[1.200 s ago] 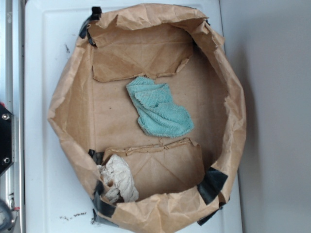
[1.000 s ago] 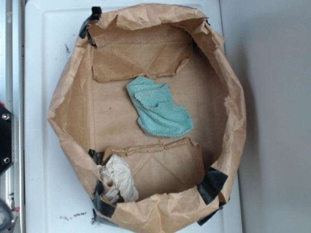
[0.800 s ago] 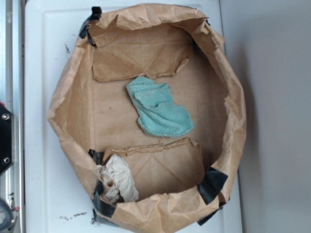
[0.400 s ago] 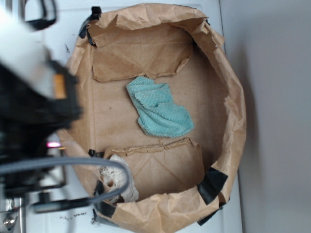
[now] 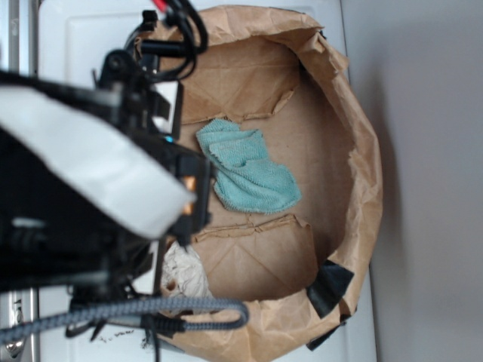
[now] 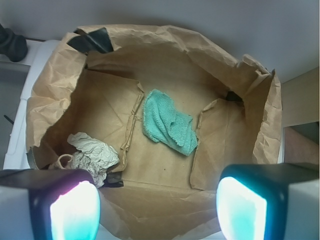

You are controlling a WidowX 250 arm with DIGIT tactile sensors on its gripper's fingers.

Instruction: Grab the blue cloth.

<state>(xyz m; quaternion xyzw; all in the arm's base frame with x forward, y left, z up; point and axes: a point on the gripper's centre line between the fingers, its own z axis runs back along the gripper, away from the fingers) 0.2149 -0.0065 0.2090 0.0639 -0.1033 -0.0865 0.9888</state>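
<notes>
Container: paper bag, opened out, on the white surface.
Blue cloth: on the bag floor, near centre, between two flaps.
Rag wad: inside bag, in a corner, well apart from cloth.
Gripper: above bag edge, fingers spread, clear of both.

teal blue cloth, brown paper bag; off-white rag

The blue cloth is a teal terry washcloth, loosely folded and rumpled. It lies flat mid-floor of the brown paper bag, untouched.
</notes>
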